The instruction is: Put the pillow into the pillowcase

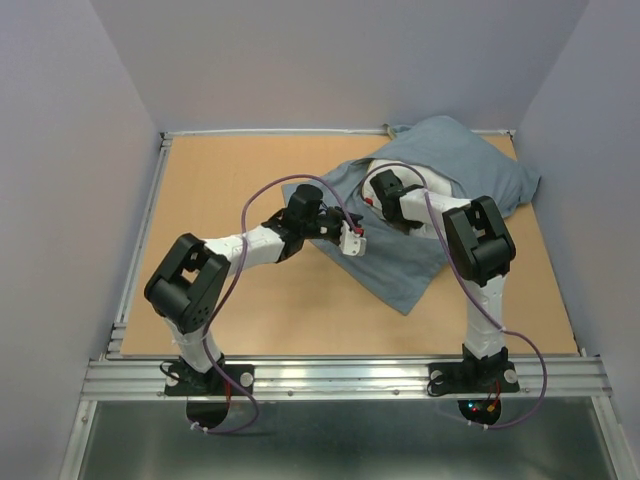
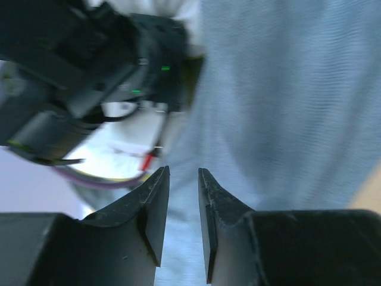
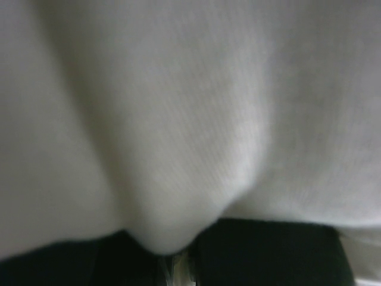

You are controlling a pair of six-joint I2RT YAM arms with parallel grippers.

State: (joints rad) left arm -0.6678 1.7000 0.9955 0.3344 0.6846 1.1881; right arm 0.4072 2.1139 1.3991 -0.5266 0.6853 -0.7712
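Note:
The pillowcase (image 1: 450, 190) lies grey-blue side up at the back right of the table, bulging over the pillow, whose white end shows in the opening. My right arm reaches into its opening and the gripper's fingers are hidden in the top view. In the right wrist view white pillow (image 3: 190, 107) fabric fills the frame and bunches down between my right gripper (image 3: 178, 262) fingers, which look closed on it. My left gripper (image 1: 352, 243) hovers over the pillowcase's near left part (image 2: 286, 107), its jaws a narrow gap apart with nothing between them (image 2: 181, 179).
The table (image 1: 230, 180) is tan board with a metal rail along the left and near edges. Lilac walls close in the back and sides. The right arm's black wrist (image 2: 89, 65) is close to the left gripper, up and to its right.

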